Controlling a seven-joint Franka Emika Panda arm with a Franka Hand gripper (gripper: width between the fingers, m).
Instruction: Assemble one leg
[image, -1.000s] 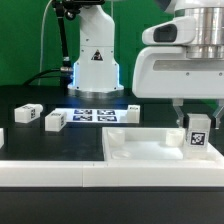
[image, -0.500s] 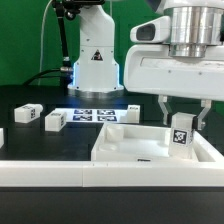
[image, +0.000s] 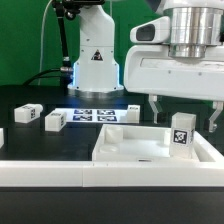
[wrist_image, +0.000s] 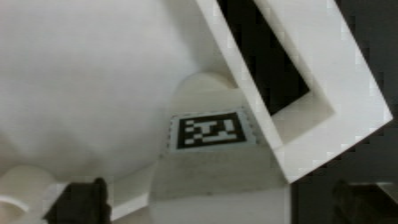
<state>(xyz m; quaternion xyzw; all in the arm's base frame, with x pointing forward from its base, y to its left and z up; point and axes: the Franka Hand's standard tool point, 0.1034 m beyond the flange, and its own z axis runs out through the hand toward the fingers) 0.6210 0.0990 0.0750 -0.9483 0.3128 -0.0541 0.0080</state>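
From the exterior view you can see the arm's two-finger gripper (image: 184, 108) standing with its fingers spread wide apart, one on each side of the small white rectangular leg block (image: 181, 133) and clear of it, gripping nothing. The leg stands upright, its long axis vertical, with its black-and-white square marker tag facing the camera. It sits in the corner of the wide white square tray-like piece with a raised rim (image: 130, 157) on the exterior view's right, and that piece lies against the white rail, toward the front corner on that side.

The wrist view gives you what the exterior view cannot: it looks down the leg (wrist_image: 217, 140) from close above, its tag seen at a slant, with the thick white rim of the tray-like piece (wrist_image: 329, 120) just beside it and the dark worktop beyond. Whether leg and rim touch you cannot tell. It shows nothing of the rest of the table.

Only the exterior view shows you two more small white tagged blocks (image: 29, 114) (image: 55, 121) lying near the worktop's edge on the exterior view's left, and the flat white marker board (image: 96, 114) toward the back edge, in front of the white robot base (image: 95, 60).
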